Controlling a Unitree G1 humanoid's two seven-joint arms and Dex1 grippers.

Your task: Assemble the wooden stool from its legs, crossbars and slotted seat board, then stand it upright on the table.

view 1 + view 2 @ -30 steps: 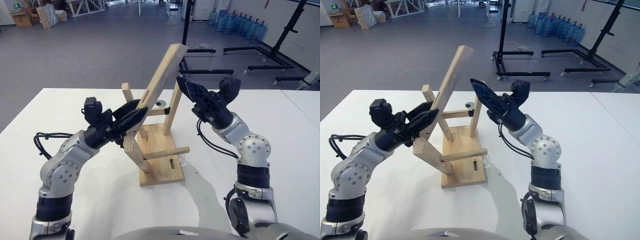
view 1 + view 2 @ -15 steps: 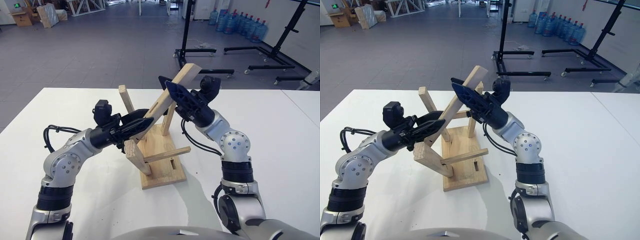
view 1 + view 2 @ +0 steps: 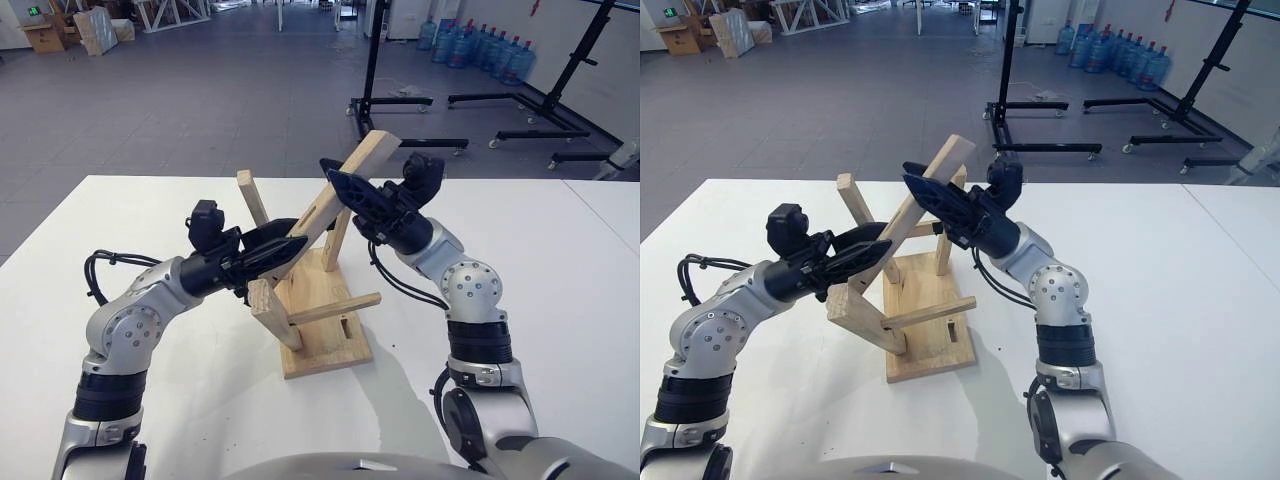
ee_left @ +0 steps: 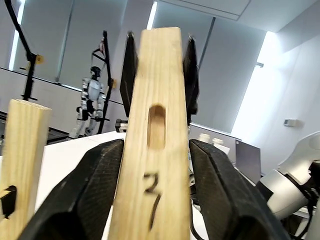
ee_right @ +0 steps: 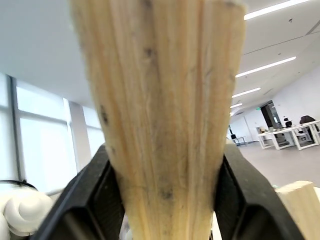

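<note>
Across the white desk (image 3: 560, 290), mid-assembly: fitting of the last leg in hand, nothing near standing upright yet. Flat at the centre, the slotted seat board (image 3: 335, 350), with three legs rising from it:
- far left leg (image 3: 251, 195), leaning
- far right leg (image 3: 337, 245), nearly straight
- near left leg (image 3: 272, 312), tilted and carrying a crossbar (image 3: 338, 305) jutting toward the right

Held on a slant above all that, the fourth leg (image 3: 366, 158), gripped by both arms at once. Left pincer (image 3: 298, 232) clenched on its lower half, right pincer (image 3: 340, 185) clenched on its upper half, wood wedged between the fingers in both wrist views. Lower end close over the top of the near left leg; touching or not, cannot tell. Facing the left wrist camera, a mortise slot (image 4: 156, 125) cut in that leg's face.

Judged next: bring the lower end down to the free corner of the board, line up the slot with the crossbar end, then press home. Calls for the left pincer letting go and the right arm bringing the leg down alone, to avoid twisting the wood between them.

Likely snags: standing legs and the jutting crossbar crowding the way down, and joints perhaps loose enough to be knocked out of the board.

Beyond the desk, on the grey floor: black wheeled stands (image 3: 400, 100) and a row of blue water bottles (image 3: 490, 50), well apart from the work.
</note>
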